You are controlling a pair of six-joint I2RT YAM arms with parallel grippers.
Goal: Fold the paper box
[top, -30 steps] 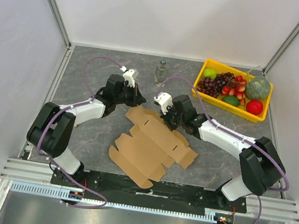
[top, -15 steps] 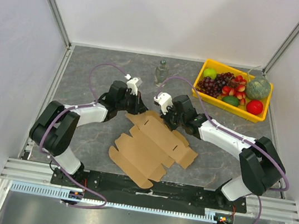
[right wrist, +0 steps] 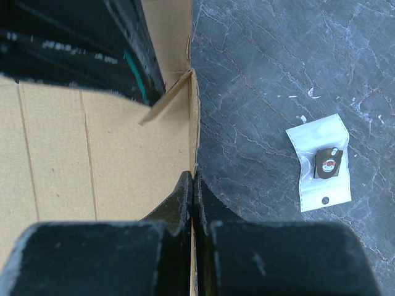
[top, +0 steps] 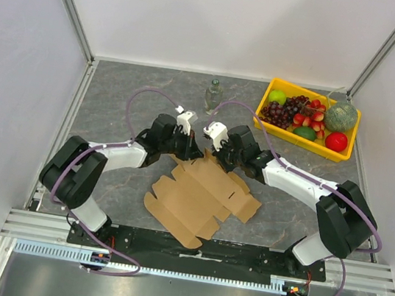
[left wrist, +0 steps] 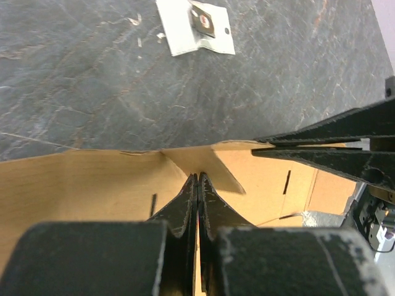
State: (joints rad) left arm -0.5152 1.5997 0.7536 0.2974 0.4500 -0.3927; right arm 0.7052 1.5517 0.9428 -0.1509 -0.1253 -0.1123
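Note:
The paper box [top: 198, 193] is a brown cardboard sheet with flaps, lying mostly flat at the table's middle. Its far flap is raised. My left gripper [top: 191, 149] is shut and empty at that flap's edge; in the left wrist view the closed fingertips are in front of the cardboard [left wrist: 80, 185]. My right gripper [top: 216, 151] is shut on the same far edge just to the right; in the right wrist view the gripper [right wrist: 192, 179] holds the cardboard [right wrist: 92, 160]. The two grippers are very close together. Each sees the other's fingers [left wrist: 321, 145] [right wrist: 133, 55].
A yellow tray [top: 309, 145] of fruit stands at the back right. A clear bottle [top: 212, 94] stands just beyond the grippers. A small white packet [left wrist: 194, 24] [right wrist: 321, 163] lies on the grey table beyond the flap.
My left gripper has moved right to the box's far flap and is now shut and empty there, beside the right gripper. The right arm has barely moved.

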